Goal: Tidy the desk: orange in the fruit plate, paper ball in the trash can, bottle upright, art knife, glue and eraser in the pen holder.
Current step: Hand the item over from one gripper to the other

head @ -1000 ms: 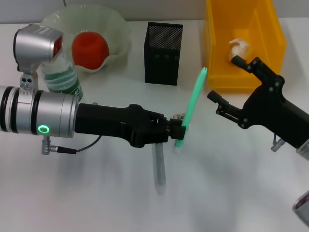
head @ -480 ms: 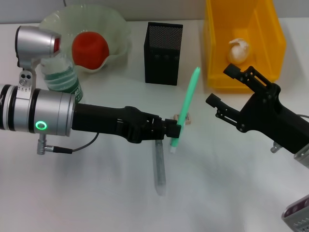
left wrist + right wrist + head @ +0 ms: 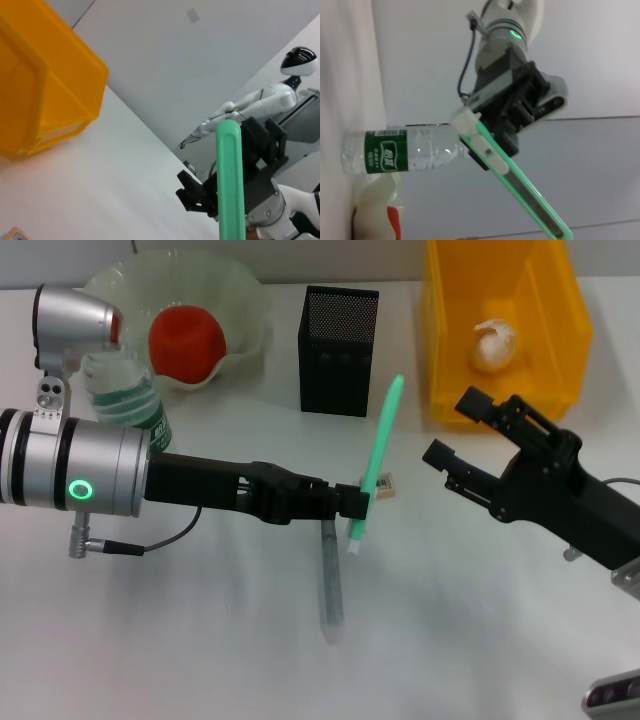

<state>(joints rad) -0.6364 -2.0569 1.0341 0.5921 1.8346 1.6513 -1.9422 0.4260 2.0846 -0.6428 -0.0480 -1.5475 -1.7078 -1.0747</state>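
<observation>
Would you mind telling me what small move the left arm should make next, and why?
Probably hold the green art knife out for the right gripper to take: the left gripper holds it clear of the table, short of the holder's open top.

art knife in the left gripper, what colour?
Mint green, with a white tip: the art knife in the left gripper. Clearest in the right wrist view.

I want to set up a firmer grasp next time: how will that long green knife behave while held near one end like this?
The knife looks like a thin, stiff plastic stick, probably light. The left end effector grips it near its lower end, so it may pivot or slip; it already leans. Its smooth sides could slide in the fingers. The right end effector waits open nearby.
</observation>
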